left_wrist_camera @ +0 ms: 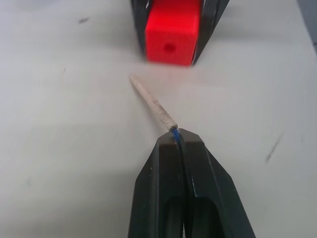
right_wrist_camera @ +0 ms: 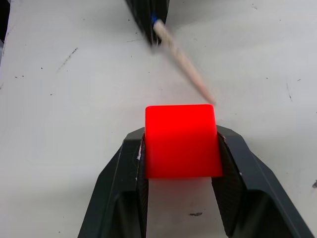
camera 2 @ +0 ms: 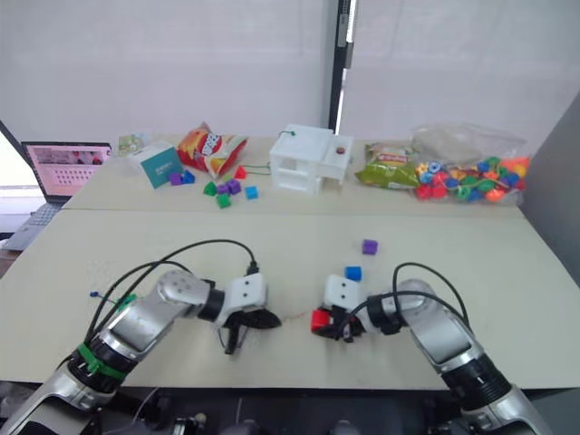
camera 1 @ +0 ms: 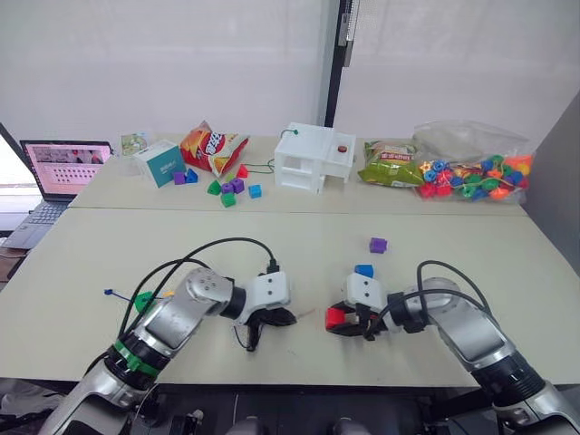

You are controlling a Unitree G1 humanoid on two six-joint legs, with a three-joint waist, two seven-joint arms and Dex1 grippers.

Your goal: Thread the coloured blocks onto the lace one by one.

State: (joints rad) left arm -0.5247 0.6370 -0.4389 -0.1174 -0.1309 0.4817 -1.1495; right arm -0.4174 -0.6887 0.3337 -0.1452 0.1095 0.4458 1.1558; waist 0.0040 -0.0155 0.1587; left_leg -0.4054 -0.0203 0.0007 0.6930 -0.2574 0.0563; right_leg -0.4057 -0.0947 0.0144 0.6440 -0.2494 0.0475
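Partly hidden: lace (left_wrist_camera: 154, 104) in L gripper (left_wrist_camera: 179, 138).

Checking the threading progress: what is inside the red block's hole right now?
Nothing yet: the red block, clamped in the right gripper, shows an empty hole. The lace tip, pinched by the left gripper, stops short. The hole's depth is dark.

Two grippers: the left (camera 1: 288, 317) at lower centre, the right (camera 1: 333, 322) just beside it.

Four blocks on the near table: one red (camera 1: 334, 317) at lower centre, one blue (camera 1: 364, 270) just above it, one purple (camera 1: 378, 245) higher still, one green (camera 1: 144, 302) at lower left.

One lace (left_wrist_camera: 153, 103), its pale tip in the middle of the left wrist view.

One bag of beads (camera 1: 471, 163) at upper right.

One cluster of small blocks (camera 1: 227, 188) at upper centre-left.

Two snack packets: one red (camera 1: 211, 148), one green (camera 1: 390, 165).

One white box (camera 1: 313, 158), one teal carton (camera 1: 163, 163), one laptop (camera 1: 56, 177).
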